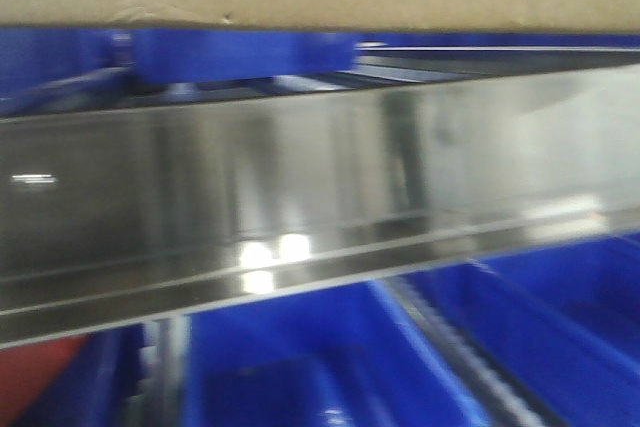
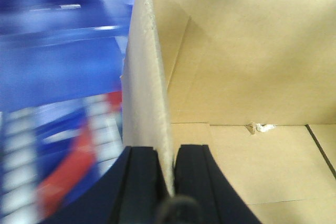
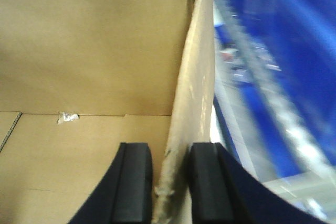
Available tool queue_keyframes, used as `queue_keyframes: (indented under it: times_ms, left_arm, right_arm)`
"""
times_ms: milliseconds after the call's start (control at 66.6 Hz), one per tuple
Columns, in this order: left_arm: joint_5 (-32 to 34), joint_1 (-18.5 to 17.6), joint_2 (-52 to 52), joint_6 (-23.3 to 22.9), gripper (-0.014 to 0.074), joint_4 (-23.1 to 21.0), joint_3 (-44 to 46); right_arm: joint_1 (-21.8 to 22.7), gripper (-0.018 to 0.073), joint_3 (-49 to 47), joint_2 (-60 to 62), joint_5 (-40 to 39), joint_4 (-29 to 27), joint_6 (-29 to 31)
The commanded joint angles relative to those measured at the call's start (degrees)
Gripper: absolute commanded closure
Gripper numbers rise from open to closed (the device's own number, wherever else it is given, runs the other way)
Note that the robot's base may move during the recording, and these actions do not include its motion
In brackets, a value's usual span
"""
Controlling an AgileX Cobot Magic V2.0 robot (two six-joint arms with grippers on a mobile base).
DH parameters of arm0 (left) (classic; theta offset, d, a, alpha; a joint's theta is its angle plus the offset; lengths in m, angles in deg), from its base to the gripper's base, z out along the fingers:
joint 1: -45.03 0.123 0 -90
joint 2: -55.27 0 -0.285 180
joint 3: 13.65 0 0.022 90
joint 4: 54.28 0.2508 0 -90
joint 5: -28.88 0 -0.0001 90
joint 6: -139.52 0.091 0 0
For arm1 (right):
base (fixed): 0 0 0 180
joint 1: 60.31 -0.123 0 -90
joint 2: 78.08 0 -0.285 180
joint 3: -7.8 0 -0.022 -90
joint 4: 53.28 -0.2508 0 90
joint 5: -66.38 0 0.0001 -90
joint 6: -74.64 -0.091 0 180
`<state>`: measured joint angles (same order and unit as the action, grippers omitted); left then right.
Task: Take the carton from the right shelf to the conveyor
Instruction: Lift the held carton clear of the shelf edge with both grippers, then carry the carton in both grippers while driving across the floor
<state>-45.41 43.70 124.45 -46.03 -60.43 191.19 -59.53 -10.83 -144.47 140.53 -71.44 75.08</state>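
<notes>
Brown corrugated cardboard carton [image 2: 241, 61] shows above the shiny steel shelf rail [image 1: 320, 197]; left gripper [image 2: 167, 174] and right gripper [image 3: 170, 177] each pinch one carton wall.

Blurred blue plastic bins [image 1: 290, 367], side by side

Left end effector [image 2: 168, 155]: two matte black fingers [image 2: 139, 182], flat-topped, widening toward base. Right end effector [image 3: 169, 151]: same.

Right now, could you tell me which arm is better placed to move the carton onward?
Neither alone, I think: the left gripper is shut on one carton wall, the right gripper on the opposite wall, so both should carry together.
</notes>
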Motion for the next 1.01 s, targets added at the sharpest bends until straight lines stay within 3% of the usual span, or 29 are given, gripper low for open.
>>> queue_keyframes:
  times_ms: [0, 991]
  left_arm:
    - [4.33, 0.03, -1.12, 0.49, 0.0613, -2.51, 0.97]
    - [4.33, 0.03, -1.12, 0.49, 0.0613, -2.51, 0.97]
  right_arm:
    - [0.13, 0.0630, -0.75, 0.54, -4.19, 1.23, -0.44]
    - [0.13, 0.0630, -0.75, 0.54, -4.19, 1.23, -0.44]
